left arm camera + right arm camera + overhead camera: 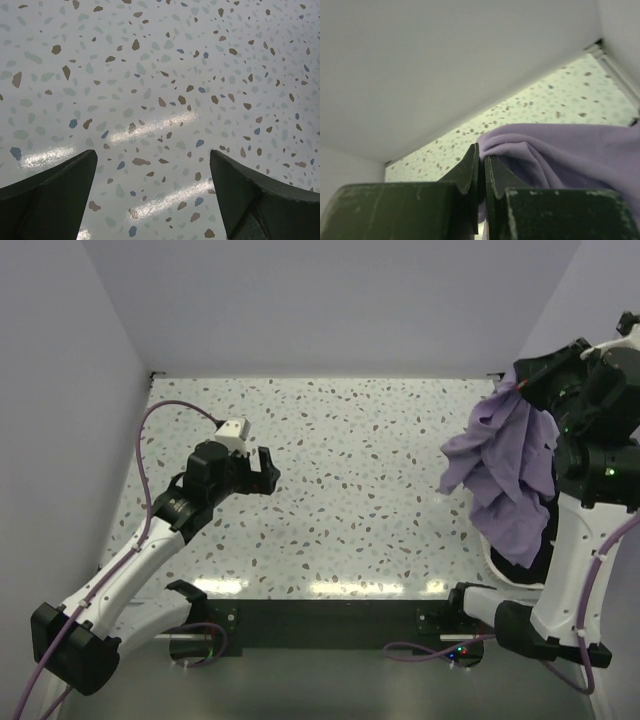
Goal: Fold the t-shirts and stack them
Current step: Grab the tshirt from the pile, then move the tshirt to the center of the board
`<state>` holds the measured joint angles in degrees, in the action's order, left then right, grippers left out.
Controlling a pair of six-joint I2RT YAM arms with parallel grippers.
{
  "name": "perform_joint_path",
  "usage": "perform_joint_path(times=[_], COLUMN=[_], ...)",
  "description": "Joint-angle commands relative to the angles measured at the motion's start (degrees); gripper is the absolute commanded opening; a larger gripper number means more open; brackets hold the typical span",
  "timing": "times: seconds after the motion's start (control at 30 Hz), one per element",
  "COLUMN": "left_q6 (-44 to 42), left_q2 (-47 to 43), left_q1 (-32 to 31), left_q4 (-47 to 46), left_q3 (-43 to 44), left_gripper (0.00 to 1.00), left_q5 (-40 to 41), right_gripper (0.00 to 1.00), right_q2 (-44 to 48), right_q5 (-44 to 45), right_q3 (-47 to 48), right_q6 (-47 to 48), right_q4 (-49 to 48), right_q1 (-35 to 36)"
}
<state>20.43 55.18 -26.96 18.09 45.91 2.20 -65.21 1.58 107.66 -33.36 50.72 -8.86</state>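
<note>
The right end effector is shut on a bunched edge of the lavender t-shirt. In the right wrist view its two fingers meet almost tip to tip, with a fold of purple cloth pinched between them.

From above, the shirt hangs off that pinch at about 3 o'clock on the table. It is raised and crumpled rather than spread. Its long axis runs from the grip at 12 o'clock down to its loose hem at 6 o'clock, with a sleeve or corner drooping out toward 9 o'clock.

The left end effector sits near 9 o'clock on the table, well apart from the cloth. Its fingers are spread wide, with only speckled table surface between and below them, so it holds nothing. From there the shirt lies toward 3 o'clock, across the width of the table.

We judge that the coming move turns on this gap. The right arm is the only one at the shirt. To lay it flat, either the right arm must carry the cloth toward the centre, or the left must cross over to catch a free corner.

We see a white-rimmed basket partly hidden under the shirt. A dark shape below the hanging hem may be the black t-shirt or part of the right arm, but the cloth hides too much for us to say.
</note>
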Motion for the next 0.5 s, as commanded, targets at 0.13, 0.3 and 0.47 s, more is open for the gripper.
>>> perform_joint_path(times=[0.13,0.3,0.47], left_q6=[-0.1,0.1,0.3], left_q2=[-0.9,-0.5,0.0], left_q1=[3.5,6.9,8.0], left_q4=[-0.2,-0.7,-0.5], left_q3=[2.3,2.1,2.1], left_gripper=[1.0,1.0,1.0], left_q5=[2.4,0.9,1.4], right_gripper=[0.0,0.0,0.0], right_q2=[-8.2,-16.2,-24.2], right_q5=[-20.6,-21.7,-17.8], right_q3=[14.6,25.5,29.2], right_q6=[-8.4,-12.6,-10.1], right_q4=[-14.8,-18.8,-19.4], right_q1=[6.5,18.3,33.4])
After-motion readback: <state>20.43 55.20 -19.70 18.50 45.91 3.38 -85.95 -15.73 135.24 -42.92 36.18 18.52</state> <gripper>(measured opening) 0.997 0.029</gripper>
